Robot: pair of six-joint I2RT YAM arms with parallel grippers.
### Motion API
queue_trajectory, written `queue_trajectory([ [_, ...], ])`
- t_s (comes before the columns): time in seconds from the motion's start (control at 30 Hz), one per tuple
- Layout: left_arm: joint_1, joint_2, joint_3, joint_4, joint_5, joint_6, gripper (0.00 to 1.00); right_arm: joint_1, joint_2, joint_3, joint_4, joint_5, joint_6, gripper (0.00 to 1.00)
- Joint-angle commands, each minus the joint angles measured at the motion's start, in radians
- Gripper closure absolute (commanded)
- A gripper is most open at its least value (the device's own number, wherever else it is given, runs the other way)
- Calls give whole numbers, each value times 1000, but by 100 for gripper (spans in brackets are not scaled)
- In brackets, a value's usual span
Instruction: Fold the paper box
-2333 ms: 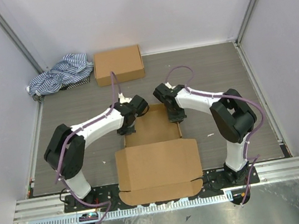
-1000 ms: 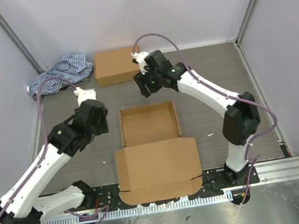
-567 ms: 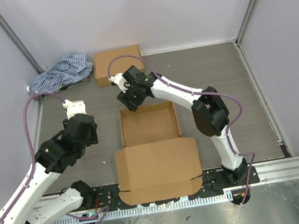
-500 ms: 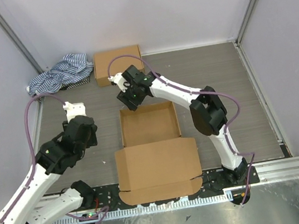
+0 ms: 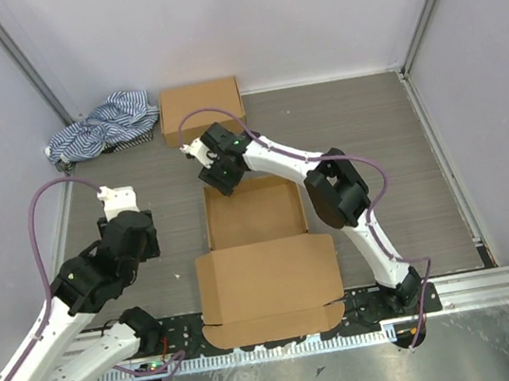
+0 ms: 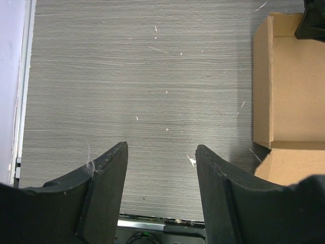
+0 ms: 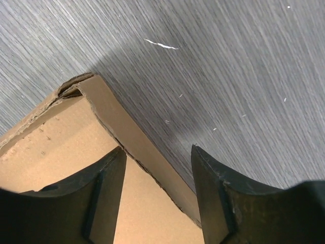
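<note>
1. The right gripper [image 7: 157, 148] stands spread above the far-left corner of the paper box [image 5: 261, 247]. One cardboard wall near that corner runs between its fingers. One finger is over the inside and the other is over the table [image 5: 371, 135] outside. A gap shows on the outer side of the wall, so the gripper pinches nothing.
2. The paper box lies open in the middle of the table, closer to the arm bases. Its tray [image 5: 258, 214] has upright walls. Its lid panel [image 5: 269, 284] lies flat on the near side, joined to the tray's near wall, and the lid's front flap reaches the rail at the bases.
3. Inside the tray only its own brown floor shows.
4. The right arm [image 5: 278, 158] crosses above the far edge of the tray and hides a part of the far wall in the top view.
5. The left gripper [image 6: 161, 146] is also spread and holds nothing. It hangs over bare table to the left of the tray, apart from it.
6. A closed cardboard box [image 5: 201, 110] rests at the far side of the table, beyond the tray and apart from it. A crumpled striped cloth [image 5: 101, 125] lies just beside it, in the far-left corner.
</note>
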Motion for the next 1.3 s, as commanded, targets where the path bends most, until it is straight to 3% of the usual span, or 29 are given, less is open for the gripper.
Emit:
queue_trajectory([
  [0.0, 3, 17, -5, 23, -4, -1, 37, 8, -5, 57, 0, -38, -3, 44],
  [0.07, 3, 21, -4, 20, -4, -2, 37, 7, 5, 61, 26, 51, 55, 50],
  [0.27, 2, -3, -7, 21, -5, -7, 37, 2, -58, -25, 77, 332, 202, 79],
  [0.4, 3, -19, -10, 25, 3, -7, 37, -19, -157, -130, 32, 483, 346, 84],
  [0.53, 3, -25, -10, 27, 11, -7, 37, -107, -284, -286, -97, 477, 680, 85],
  [0.63, 2, -32, -9, 27, 16, -7, 37, -138, -476, -586, -53, 432, 858, 85],
  [0.77, 2, -48, -11, 34, 23, -4, 37, -96, -709, -892, 40, 304, 1030, 80],
  [0.83, 3, -59, -12, 37, 26, -3, 37, -14, -809, -972, 65, 260, 1099, 71],
  [0.9, 3, -68, -14, 39, 27, -4, 37, 76, -857, -978, 52, 244, 1109, 59],
  [0.97, 2, -75, -15, 41, 26, -4, 36, 164, -867, -934, -3, 257, 1085, 54],
  [1.1, 2, -78, -17, 40, 26, -4, 36, 292, -850, -815, -142, 277, 977, 52],
  [1.27, 2, -79, -15, 37, 19, -7, 36, 304, -882, -728, -237, 337, 896, 50],
])
